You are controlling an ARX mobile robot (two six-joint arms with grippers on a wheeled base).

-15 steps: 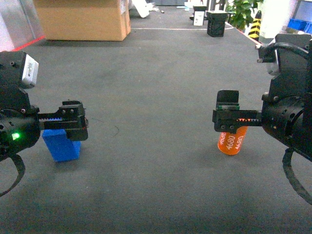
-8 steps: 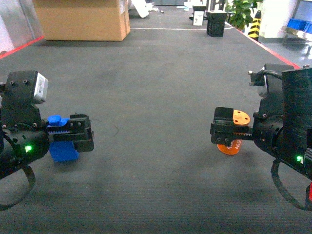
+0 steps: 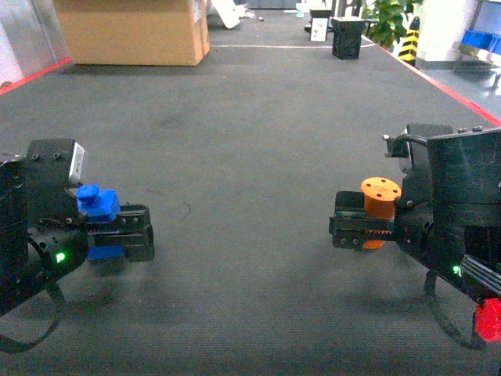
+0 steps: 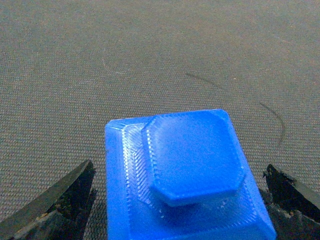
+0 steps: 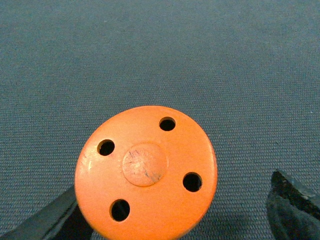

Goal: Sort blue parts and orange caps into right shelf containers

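Your right end effector point(image 3: 350, 231) is open around the orange cap point(image 3: 379, 200), upright, holed top facing up; the left end effector point(image 3: 129, 233) is open around the blue part point(image 3: 97, 205). Both objects stand on the grey surface; blue crates are visible in the background.

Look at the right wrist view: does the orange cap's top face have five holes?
No, the orange cap shows four small holes around a central round mark.
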